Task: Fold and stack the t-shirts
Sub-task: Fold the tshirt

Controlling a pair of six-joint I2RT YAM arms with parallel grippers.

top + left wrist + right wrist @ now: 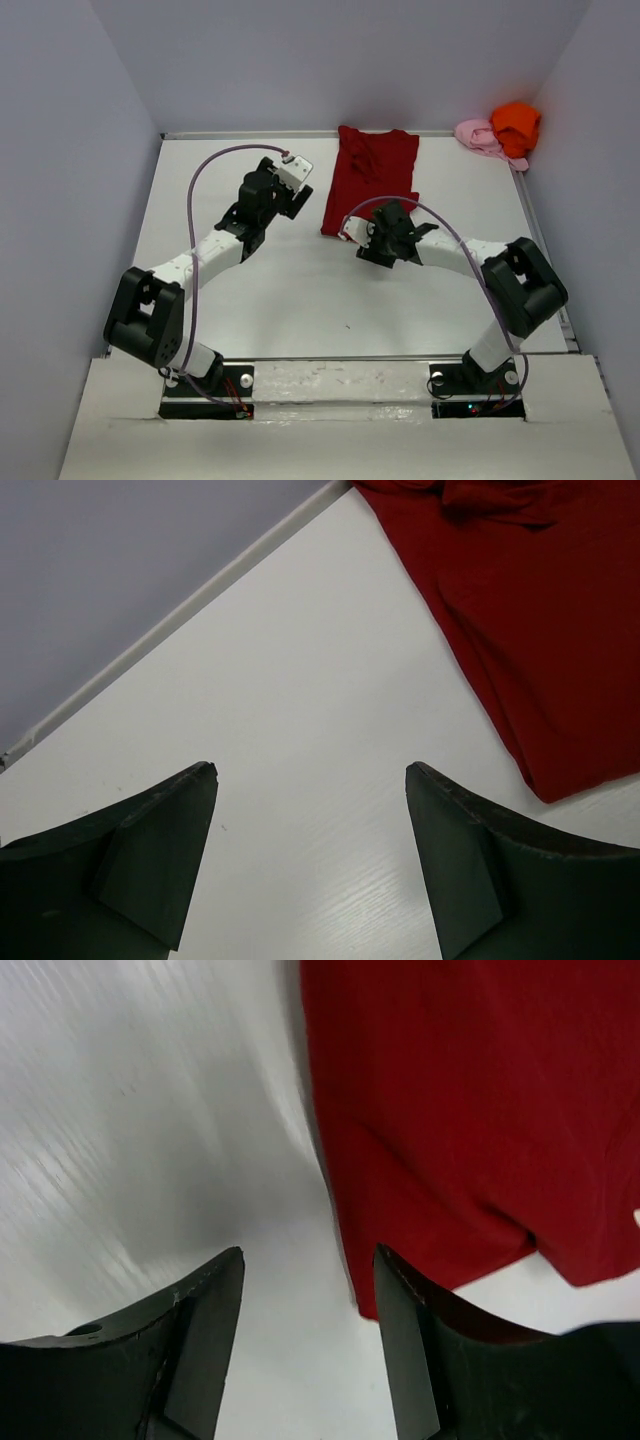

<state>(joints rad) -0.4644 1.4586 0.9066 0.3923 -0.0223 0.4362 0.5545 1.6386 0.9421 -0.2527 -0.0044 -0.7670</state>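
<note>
The left gripper (311,780) has its fingers spread wide, with bare white table (300,670) between them and nothing held. In its wrist view the dark red t-shirt (530,620) lies ahead of the fingers and off to that view's right, apart from both tips. The shirt's near corner ends just beyond the right-hand finger. Ahead and to the other side, the table's far edge meets a grey wall (110,560).

The right gripper (309,1260) is also parted, less widely, and grips nothing. Its wrist view puts the same shirt's corner right at the tip of the finger on that view's right, and the cloth edge runs forward from just inside the gap. Whether that finger touches the cloth cannot be told. The table ahead of the other finger is streaked with blur.

Only the top view shows the layout. The red shirt is a broad, rough rectangle reaching from the table's far edge toward the arms, rumpled at its far end, with the left gripper beside one long edge and the right gripper at its near end. That view alone also shows the orange t-shirt (516,122) and the pale pink t-shirt (478,134), bunched together and touching in the far corner, well apart from both sets of fingers. From above, neither finger gap is visible.
</note>
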